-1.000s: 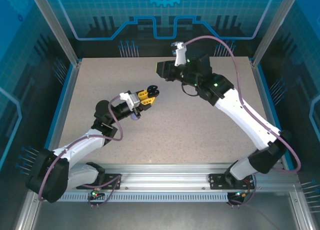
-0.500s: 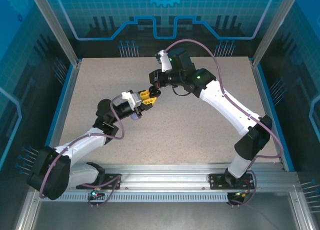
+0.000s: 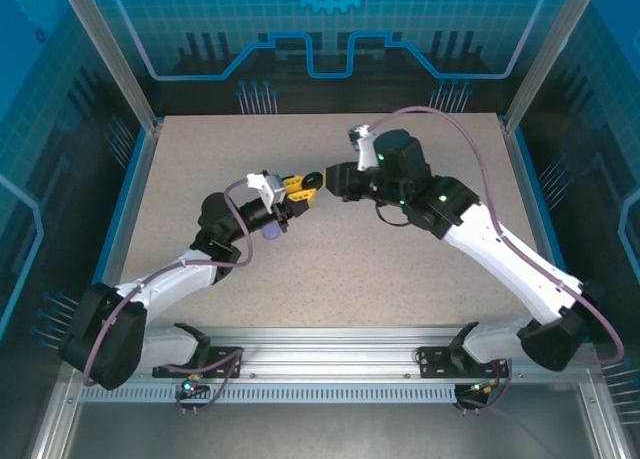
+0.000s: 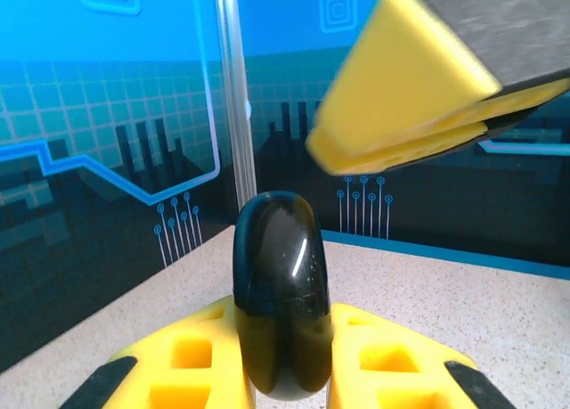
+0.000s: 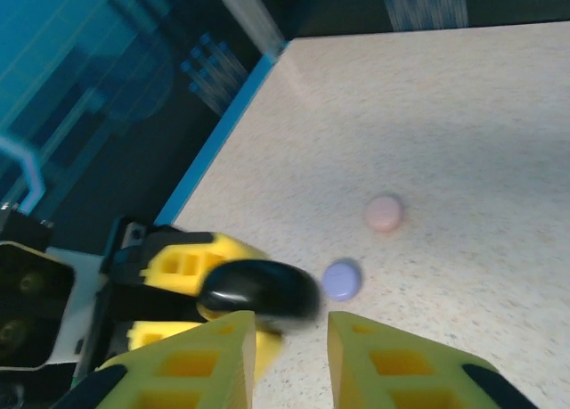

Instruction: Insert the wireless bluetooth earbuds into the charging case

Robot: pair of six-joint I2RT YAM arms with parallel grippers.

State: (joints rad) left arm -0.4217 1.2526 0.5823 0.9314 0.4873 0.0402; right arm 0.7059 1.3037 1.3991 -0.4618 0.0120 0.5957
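Item, table (image 3: 400, 269): speckled, walled in blue, carrying all that follows. Item, left arm (image 3: 170, 279): reaching to the middle, about where it was a second ago. Item, right arm (image 3: 500, 249): a second ago it was drawn back toward the far edge; it has since swung in and now sits just right of the left arm's tip. Item, left gripper (image 3: 303, 186): clamped on the black case (image 4: 278, 275), which stands on edge, lid closed, held up off the table. Item, right gripper (image 5: 289, 324): fingers parted with a clear gap and nothing between them, tips just short of the black case. We judge it has just pushed the lid shut, so the insertion is most likely done. Item, lavender case (image 5: 341, 279) and pink case (image 5: 385, 213): both flat on the table, near each other, below the raised grippers. Item, earbuds: we cannot tell where they lie, or whether any sit inside a closed case.
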